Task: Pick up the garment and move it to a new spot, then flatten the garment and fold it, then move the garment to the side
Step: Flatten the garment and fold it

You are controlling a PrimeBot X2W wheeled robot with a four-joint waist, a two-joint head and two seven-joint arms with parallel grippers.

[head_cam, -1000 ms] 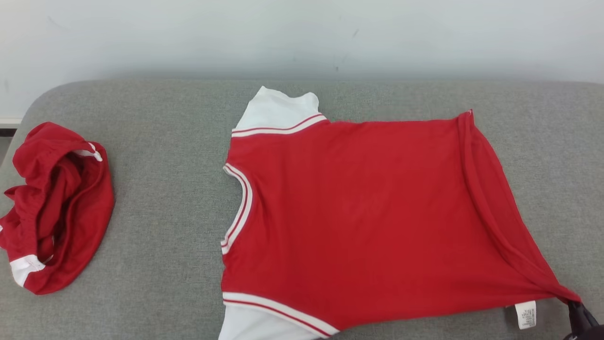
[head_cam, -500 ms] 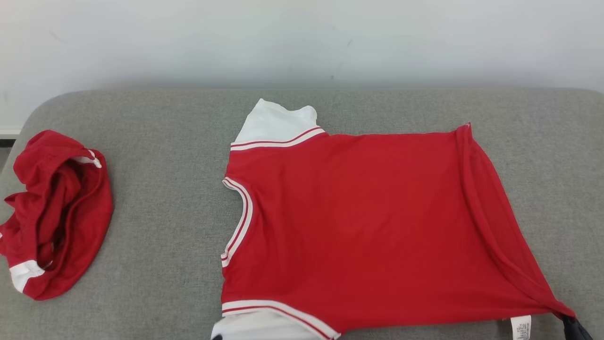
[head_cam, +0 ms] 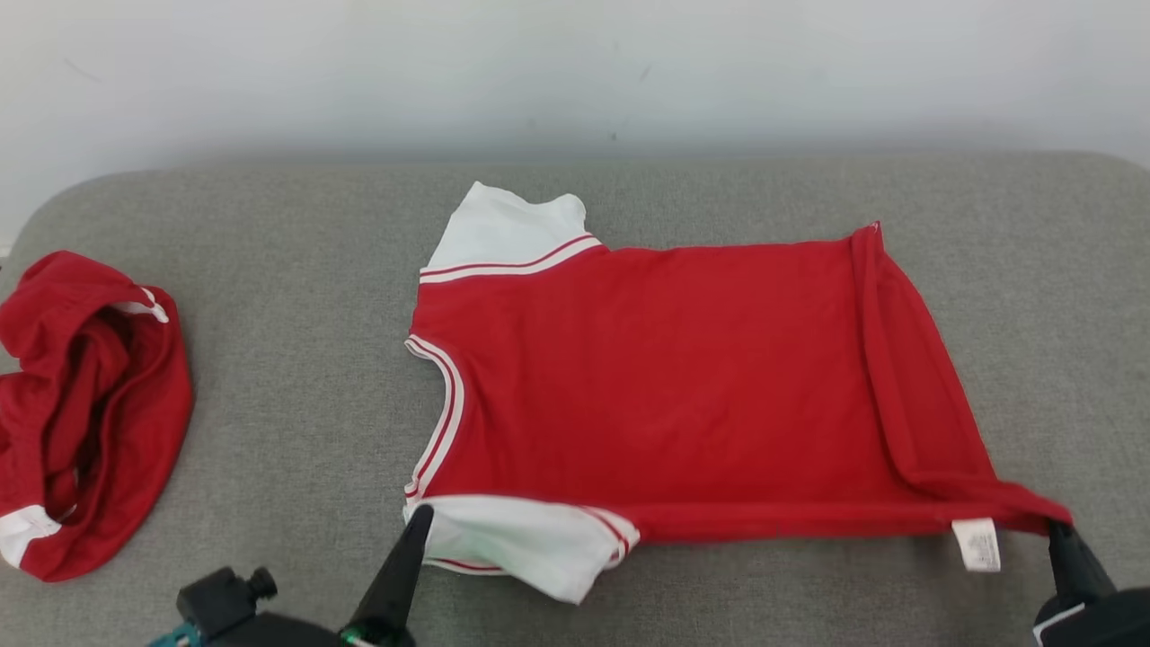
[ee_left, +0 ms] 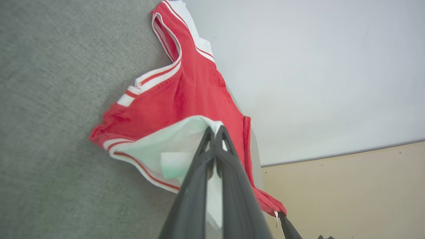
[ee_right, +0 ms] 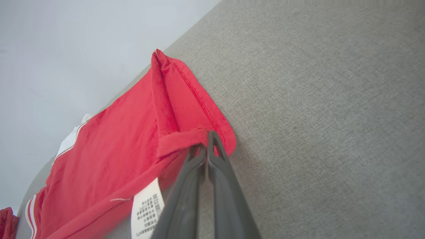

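Red T-shirt (head_cam: 665, 377) with white sleeves, spread out near the middle of a grey padded surface (head_cam: 296, 270). Neckline (head_cam: 440, 422) faces the robot's left, hem its right. Far sleeve (head_cam: 512, 229) lies flat and points toward the pale wall (head_cam: 575, 72). Near sleeve (head_cam: 521, 539) sits at the front edge, partly doubled over on itself. Red-and-white stripe trim runs along both sleeve seams and the neckline.

At lower left of the head view, left gripper (head_cam: 418, 519) has its two dark fingers pressed together, tips pinching the corner of the near sleeve. The left wrist view agrees: white cloth is caught between the fingers, and the sleeve is held up off the surface with a shadow under it.

At lower right, right gripper (head_cam: 1060, 532) has its fingers closed on the near hem corner, where the red cloth comes to a point at the tips. In the right wrist view the hem is rolled over where it meets the fingers. White care label (head_cam: 977, 544) hangs just beside that gripper.

The shirt's near edge runs taut and nearly straight between the two grippers. Along the hem side a folded-over band of cloth goes from the far corner to the near one.

Second red garment (head_cam: 85, 413), crumpled, with white trim showing, sits at the left end of the surface, well apart from the T-shirt.
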